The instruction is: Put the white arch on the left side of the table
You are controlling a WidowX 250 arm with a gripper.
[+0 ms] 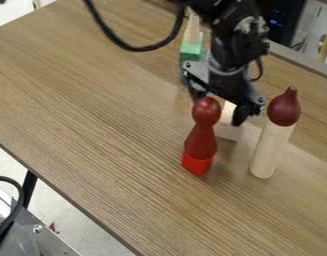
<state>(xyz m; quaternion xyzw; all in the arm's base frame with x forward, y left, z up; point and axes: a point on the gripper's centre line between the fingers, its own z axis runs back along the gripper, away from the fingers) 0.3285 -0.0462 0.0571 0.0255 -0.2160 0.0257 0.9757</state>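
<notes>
White arch [229,131] is sitting low at the black gripper [220,108], partly hidden; whether the gripper is open or clamping, I cannot tell. Nearby, a rounded red pin [202,142] and a smooth, pale, dark-topped cylinder [269,150] are standing on wood-grained tabletop [92,100].

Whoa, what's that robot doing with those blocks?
A black robot arm has its tool down at a pale block, maybe the white arch. I can't tell whether it's holding it. A red figure stands partly in front, a pale post with a dark red top beside them.
</notes>
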